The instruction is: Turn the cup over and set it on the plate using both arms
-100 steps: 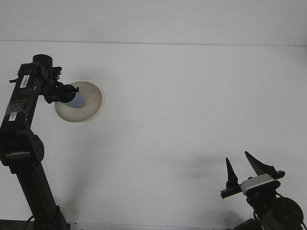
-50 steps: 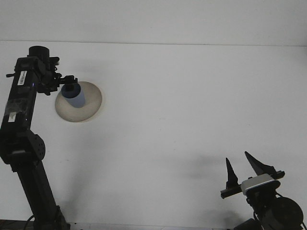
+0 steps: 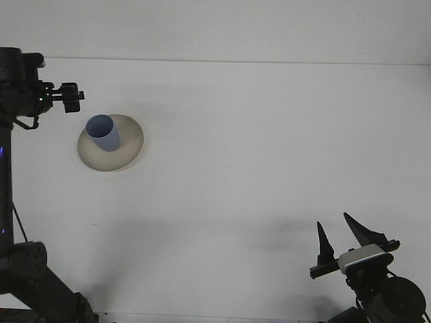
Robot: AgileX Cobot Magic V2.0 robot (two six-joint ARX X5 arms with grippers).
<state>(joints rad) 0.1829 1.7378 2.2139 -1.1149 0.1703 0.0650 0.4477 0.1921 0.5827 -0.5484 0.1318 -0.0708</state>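
Cup (image 3: 103, 132), blue and open end up, is seen standing on the cream plate (image 3: 128, 145), toward the plate's left side, at the far left of the white table (image 3: 269, 155). The left gripper (image 3: 70, 98) is held just left of and beyond the cup, apart from it and carrying nothing; whether its jaws are parted cannot be told from this view. The right gripper (image 3: 345, 237) is kept at the near right corner, well apart from the plate, its two dark fingers (image 3: 323, 243) spread wide and empty.
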